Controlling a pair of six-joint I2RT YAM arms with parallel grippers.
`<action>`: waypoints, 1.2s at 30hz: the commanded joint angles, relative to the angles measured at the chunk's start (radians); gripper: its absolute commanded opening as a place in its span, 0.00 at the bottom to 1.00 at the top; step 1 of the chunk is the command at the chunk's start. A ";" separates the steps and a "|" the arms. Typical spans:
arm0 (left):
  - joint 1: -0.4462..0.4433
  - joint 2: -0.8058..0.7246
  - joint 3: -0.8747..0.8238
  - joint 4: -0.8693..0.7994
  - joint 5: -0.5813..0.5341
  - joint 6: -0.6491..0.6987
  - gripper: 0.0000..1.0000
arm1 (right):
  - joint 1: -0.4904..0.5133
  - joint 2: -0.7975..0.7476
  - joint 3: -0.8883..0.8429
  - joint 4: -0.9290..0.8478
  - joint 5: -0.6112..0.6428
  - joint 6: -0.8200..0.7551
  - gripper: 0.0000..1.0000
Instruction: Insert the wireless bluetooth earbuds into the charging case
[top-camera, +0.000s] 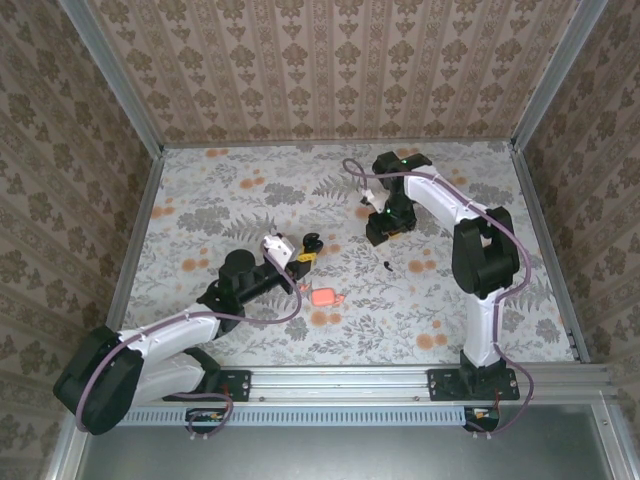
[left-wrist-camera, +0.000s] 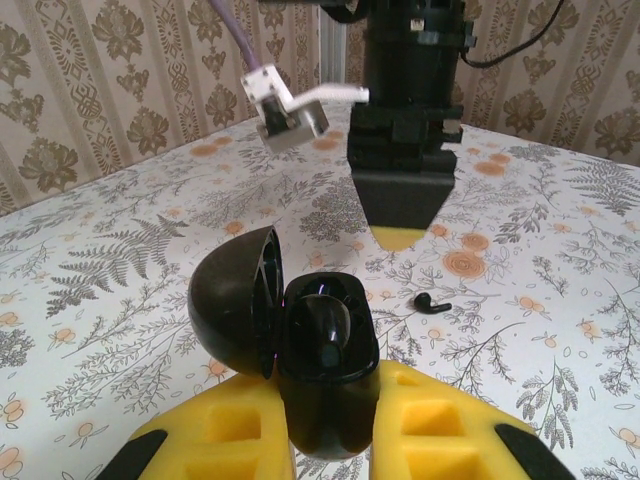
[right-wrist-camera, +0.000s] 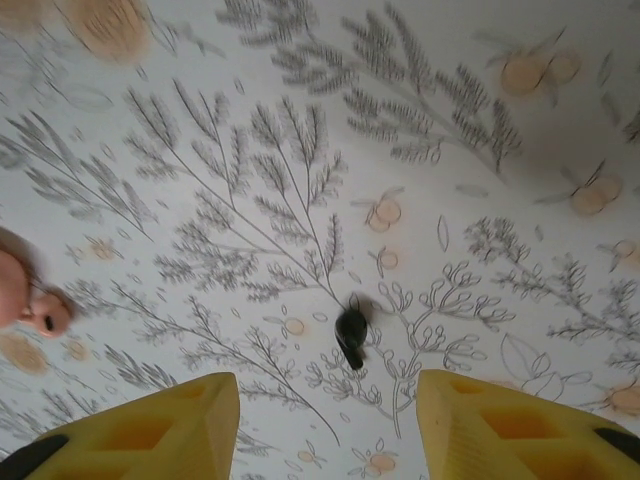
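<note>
A: Earbud?
B: One black earbud (right-wrist-camera: 351, 337) on the floral tabletop (top-camera: 200, 200), under the right gripper (right-wrist-camera: 325, 400), fingers parted, empty. Pink charging case (top-camera: 325, 297) lies apart.
A: Left gripper (left-wrist-camera: 325, 405)?
B: Clamped on an open black round clamshell (left-wrist-camera: 300, 320).

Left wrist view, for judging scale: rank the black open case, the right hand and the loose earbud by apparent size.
1. black open case, but nearest the camera, so unsure.
2. right hand.
3. loose earbud, clearly smallest.
</note>
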 joint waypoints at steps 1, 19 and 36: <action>0.004 -0.021 -0.011 -0.003 -0.012 0.020 0.08 | 0.018 0.036 -0.027 -0.065 0.050 -0.012 0.53; 0.004 -0.041 -0.017 -0.022 -0.017 0.020 0.08 | 0.035 0.132 -0.062 -0.041 0.058 0.000 0.50; 0.004 -0.042 -0.017 -0.023 -0.018 0.020 0.08 | 0.037 0.149 -0.096 -0.002 0.097 0.022 0.32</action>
